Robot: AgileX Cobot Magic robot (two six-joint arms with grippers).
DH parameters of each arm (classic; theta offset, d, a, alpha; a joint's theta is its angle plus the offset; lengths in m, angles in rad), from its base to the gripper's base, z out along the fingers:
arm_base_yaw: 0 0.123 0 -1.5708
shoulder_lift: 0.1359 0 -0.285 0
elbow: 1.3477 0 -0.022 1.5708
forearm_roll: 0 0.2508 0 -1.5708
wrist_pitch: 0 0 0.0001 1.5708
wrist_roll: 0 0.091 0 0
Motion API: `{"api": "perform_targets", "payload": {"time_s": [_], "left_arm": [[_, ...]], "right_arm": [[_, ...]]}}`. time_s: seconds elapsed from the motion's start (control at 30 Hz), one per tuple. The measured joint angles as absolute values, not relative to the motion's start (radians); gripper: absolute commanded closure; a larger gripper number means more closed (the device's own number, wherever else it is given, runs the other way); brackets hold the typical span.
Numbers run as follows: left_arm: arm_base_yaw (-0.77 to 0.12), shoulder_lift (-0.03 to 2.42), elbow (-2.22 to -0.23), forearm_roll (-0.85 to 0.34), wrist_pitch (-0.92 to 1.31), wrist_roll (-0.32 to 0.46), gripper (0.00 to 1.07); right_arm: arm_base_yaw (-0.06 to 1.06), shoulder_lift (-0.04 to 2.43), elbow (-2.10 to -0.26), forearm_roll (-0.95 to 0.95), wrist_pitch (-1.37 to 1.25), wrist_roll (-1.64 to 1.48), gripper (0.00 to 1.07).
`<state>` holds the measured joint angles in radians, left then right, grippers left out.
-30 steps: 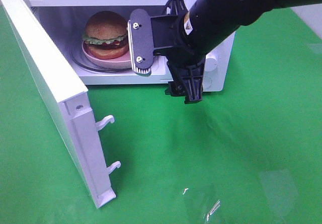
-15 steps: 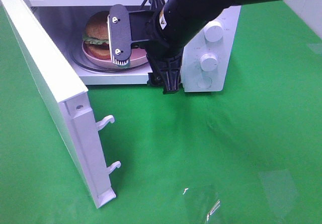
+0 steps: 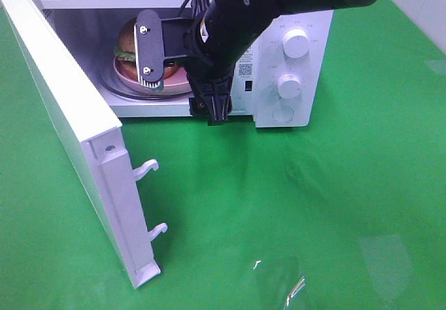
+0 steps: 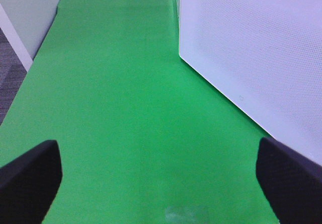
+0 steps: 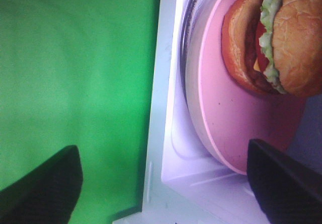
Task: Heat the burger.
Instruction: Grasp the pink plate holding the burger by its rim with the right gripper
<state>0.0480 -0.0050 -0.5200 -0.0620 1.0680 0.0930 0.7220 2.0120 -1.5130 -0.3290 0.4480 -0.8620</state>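
At the mouth of the open microwave (image 3: pixel 300 3), my right gripper (image 3: pixel 183 99) hangs with its fingers (image 5: pixel 37 189) spread wide, holding nothing. Just past my fingertips, inside the cavity, sits the burger (image 5: pixel 284 32), lettuce and red filling showing at its edge. It rests on the pink plate (image 5: pixel 226 113), toward the plate's far side from my fingers, and the plate lies on the glass turntable (image 3: pixel 111 87).

From the high camera, my plated finger stands in front of the burger and hides much of it, while my black finger points down at the oven's front sill (image 3: pixel 153 109). Seen from my wrist, one fingertip hangs over the green cloth (image 5: pixel 75 83) outside the oven and the other over the near rim of the plate, with the sill running between them. Whether either finger touches the plate I cannot tell.

Beyond my plated finger, the door (image 3: pixel 56 94) stands swung open, its two latch hooks (image 3: pixel 145 168) over the cloth. Behind my wrist, on the oven's front panel, are two round dials (image 3: pixel 296 45).

Well apart, my left gripper (image 4: pixel 160 178) hovers over green cloth, its fingers also wide and empty, with a white dotted panel (image 4: pixel 251 48) just beside one fingertip.
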Motion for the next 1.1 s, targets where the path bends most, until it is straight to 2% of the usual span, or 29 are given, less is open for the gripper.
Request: {"api": "perform_targets", "payload": {"time_s": [1.1], "left_arm": [[0.048, -0.005, -0.520, -0.062, 1.068, 0.093, 0.09]], "right_arm": [[0.690, 2.265, -1.777, -0.288, 0.449, -0.814, 0.26]]}}
